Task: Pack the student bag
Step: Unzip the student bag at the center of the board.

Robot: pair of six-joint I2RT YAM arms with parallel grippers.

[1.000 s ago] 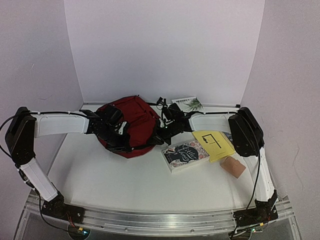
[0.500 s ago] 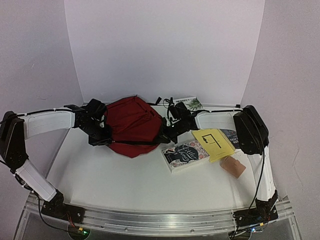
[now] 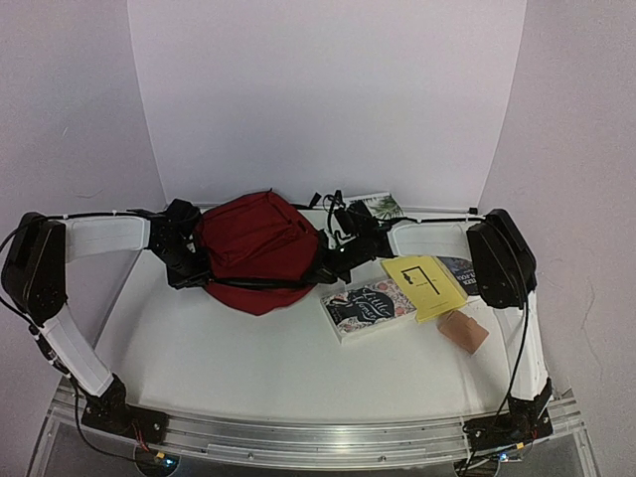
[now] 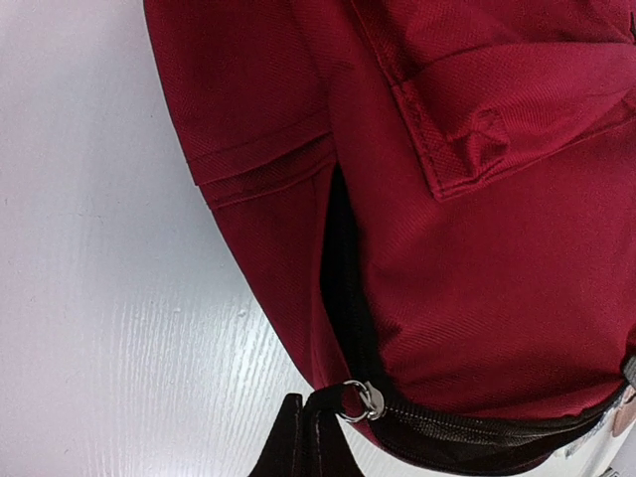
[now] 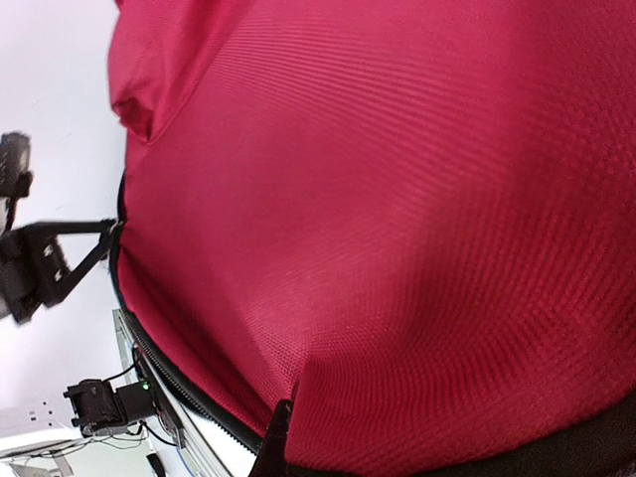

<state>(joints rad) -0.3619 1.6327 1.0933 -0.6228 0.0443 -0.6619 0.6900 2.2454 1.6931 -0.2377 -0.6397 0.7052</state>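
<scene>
Top view: the student bag (image 3: 256, 248) lies at the rear centre of the surface (image 3: 248, 358), between the left fingers (image 3: 192, 266) and the right fingers (image 3: 336, 260) (both touch it).

Left wrist view: the left fingers are clenched on the zip pull (image 4: 360, 400).

Right wrist view: red fabric fills most of the frame, so the state of the right fingers cannot be told.

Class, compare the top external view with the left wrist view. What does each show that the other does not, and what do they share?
Only the top external view shows both arms, plus the floral-cover book, the yellow book and the tan block lying to the right of the bag. Only the left wrist view shows the metal zip slider, its black zip pull, apparently pinched by the left end effector, and the black zip track. Both show the student bag resting on the white table.
</scene>
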